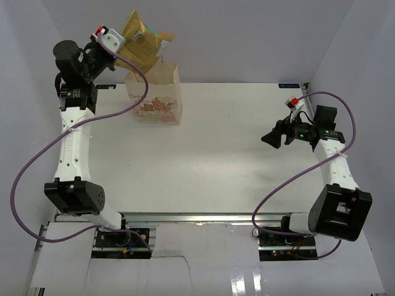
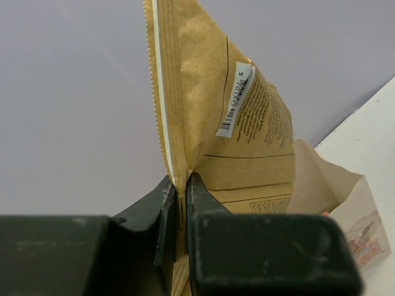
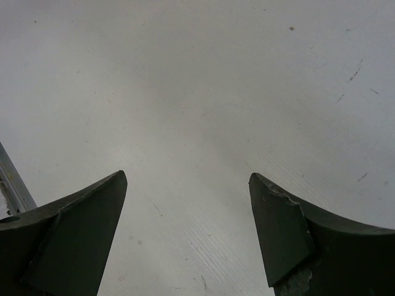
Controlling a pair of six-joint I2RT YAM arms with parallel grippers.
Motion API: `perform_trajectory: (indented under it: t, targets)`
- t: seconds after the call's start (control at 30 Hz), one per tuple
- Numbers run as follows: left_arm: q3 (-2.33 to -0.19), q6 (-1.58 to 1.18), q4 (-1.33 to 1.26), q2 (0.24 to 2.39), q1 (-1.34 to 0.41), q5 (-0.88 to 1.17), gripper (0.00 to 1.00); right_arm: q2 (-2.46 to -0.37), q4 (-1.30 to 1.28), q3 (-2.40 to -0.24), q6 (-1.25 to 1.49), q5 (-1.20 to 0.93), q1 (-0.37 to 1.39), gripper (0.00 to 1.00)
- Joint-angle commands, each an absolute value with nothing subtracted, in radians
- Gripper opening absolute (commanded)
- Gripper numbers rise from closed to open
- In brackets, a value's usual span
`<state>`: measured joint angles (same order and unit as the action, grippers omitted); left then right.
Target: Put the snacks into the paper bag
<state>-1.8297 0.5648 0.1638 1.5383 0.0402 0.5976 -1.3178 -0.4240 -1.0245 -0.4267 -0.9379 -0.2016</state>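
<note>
The pouch (image 2: 247, 142) was tan kraft with black print, a white seam stripe and a white barcode sticker (image 2: 236, 98). The bag (image 1: 162, 98) was cream with a pink-and-orange pastel print. The table (image 1: 247, 172) was white, the cables (image 1: 13, 191) purple, and the left gripper (image 2: 181, 182) and right gripper (image 3: 187, 179) dark grey.

Tan pouch (image 1: 145, 40) – one; paper bag (image 1: 163, 92) – one; arms (image 1: 73, 145) (image 1: 338, 169) – two
</note>
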Motion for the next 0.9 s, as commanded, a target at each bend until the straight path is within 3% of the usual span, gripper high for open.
perform_trajectory:
  t: [0.0,0.87]
  targets:
    - [-1.871,0.534,0.041,1.546,0.057,0.643,0.00,-1.313,-0.433,-1.028,-0.431,-0.948,-0.199,0.86]
    - [-1.701,0.584,0.012,1.494,0.130,0.713,0.00,-1.335,-0.410,-0.986,-0.430,-0.956,-0.199,0.86]
